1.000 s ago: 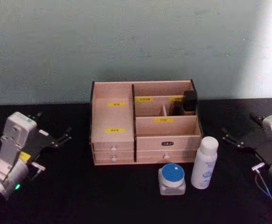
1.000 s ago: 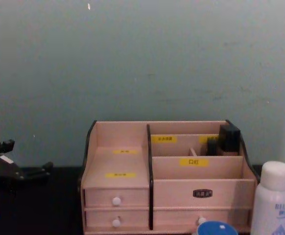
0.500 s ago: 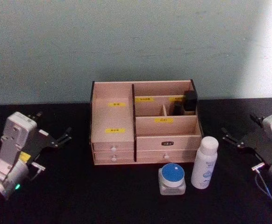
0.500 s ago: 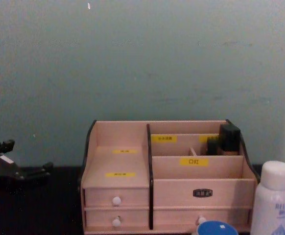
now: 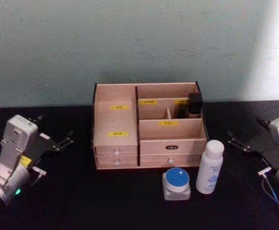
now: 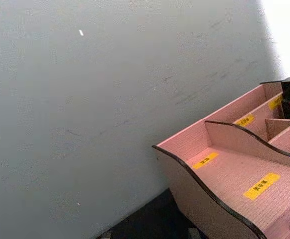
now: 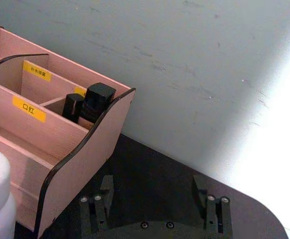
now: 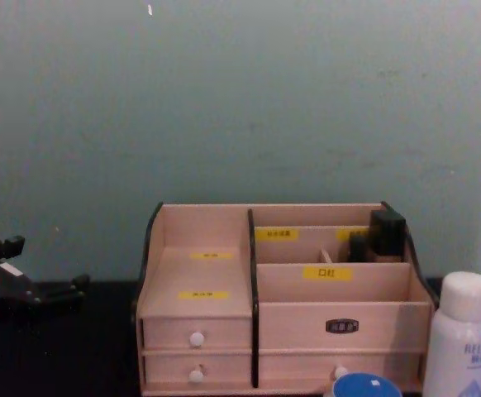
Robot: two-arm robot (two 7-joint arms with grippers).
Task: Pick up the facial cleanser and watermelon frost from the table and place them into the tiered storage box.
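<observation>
Both jaws gape, well apart from bottle, jar.

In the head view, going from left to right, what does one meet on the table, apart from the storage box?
left gripper → blue-lidded jar → white bottle → right gripper

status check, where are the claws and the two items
Left claw and right claw open, flanking the tiered storage box. White bottle and blue-lidded jar standing on the table before it, not gripped. Dark items in its back right compartment.
</observation>
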